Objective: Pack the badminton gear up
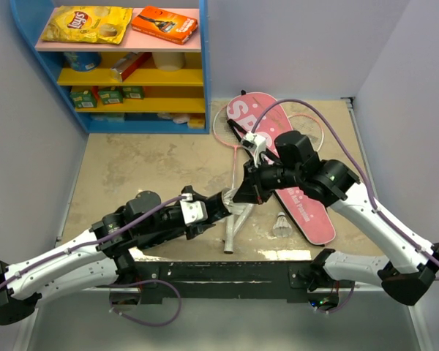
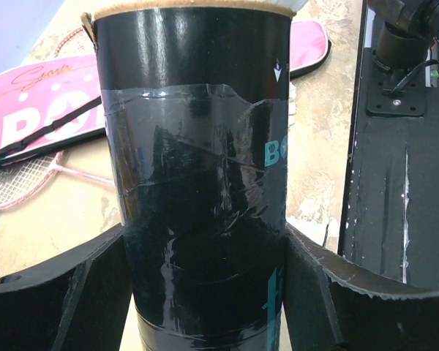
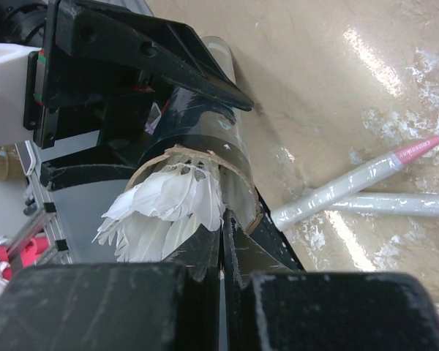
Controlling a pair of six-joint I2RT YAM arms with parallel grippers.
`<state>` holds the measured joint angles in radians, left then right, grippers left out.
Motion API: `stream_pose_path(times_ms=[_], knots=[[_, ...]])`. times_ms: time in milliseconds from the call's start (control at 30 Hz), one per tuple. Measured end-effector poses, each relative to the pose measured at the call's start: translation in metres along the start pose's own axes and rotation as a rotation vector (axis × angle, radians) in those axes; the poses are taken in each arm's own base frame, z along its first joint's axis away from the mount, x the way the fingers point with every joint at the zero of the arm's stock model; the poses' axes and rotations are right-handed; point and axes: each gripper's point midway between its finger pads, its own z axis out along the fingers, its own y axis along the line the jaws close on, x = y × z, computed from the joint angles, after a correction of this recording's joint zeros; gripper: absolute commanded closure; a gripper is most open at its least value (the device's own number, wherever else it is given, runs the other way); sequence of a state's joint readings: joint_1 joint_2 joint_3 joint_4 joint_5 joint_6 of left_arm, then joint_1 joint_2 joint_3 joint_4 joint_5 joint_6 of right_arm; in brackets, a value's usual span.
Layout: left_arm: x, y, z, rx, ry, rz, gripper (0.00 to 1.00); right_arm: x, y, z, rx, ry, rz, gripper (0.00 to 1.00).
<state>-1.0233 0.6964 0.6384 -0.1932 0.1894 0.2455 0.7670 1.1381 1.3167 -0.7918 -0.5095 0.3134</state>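
Note:
My left gripper [image 1: 218, 207] is shut on the long black tube [image 2: 197, 183], one finger pressed to each side, and holds it above the table. A white feather shuttlecock [image 3: 161, 212] sits in the tube's open mouth [image 3: 238, 157] with its feathers sticking out. My right gripper [image 3: 222, 227] is shut, its tips against those feathers; whether it pinches one I cannot tell. Another shuttlecock [image 1: 282, 223] lies on the table beside the pink "SPORT" bag [image 1: 314, 219]. Two pink-and-white rackets [image 1: 234, 227] lie crossed, heads partly under the bag.
A blue shelf unit [image 1: 110, 66] with snack packets and boxes stands at the back left. A black base strip [image 1: 227, 274] runs along the near edge. Grey walls close in both sides.

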Motion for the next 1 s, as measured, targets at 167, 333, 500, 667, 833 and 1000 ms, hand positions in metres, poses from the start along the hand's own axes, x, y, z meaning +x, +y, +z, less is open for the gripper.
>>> stream_pose_path(times_ms=[167, 333, 500, 667, 833, 1000], knots=[[0.0, 0.0, 0.0, 0.001, 0.003, 0.0, 1.0, -0.003, 0.0, 0.005, 0.01, -0.012, 0.011, 1.0], [0.001, 0.0, 0.002, 0.003, 0.01, -0.001, 1.0, 0.002, -0.007, 0.021, 0.04, -0.004, 0.037, 1.0], [0.01, 0.001, 0.001, -0.006, 0.048, -0.009, 1.0, 0.009, -0.015, 0.039, 0.062, 0.031, 0.064, 1.0], [0.018, 0.004, -0.001, -0.023, 0.079, -0.014, 1.0, 0.012, -0.018, 0.052, 0.077, 0.053, 0.068, 1.0], [0.025, 0.005, -0.002, -0.032, 0.11, -0.019, 1.0, 0.02, -0.018, 0.067, 0.071, 0.071, 0.071, 1.0], [0.035, 0.004, -0.004, -0.036, 0.153, -0.026, 1.0, 0.028, -0.018, 0.08, 0.033, 0.079, 0.092, 0.85]])
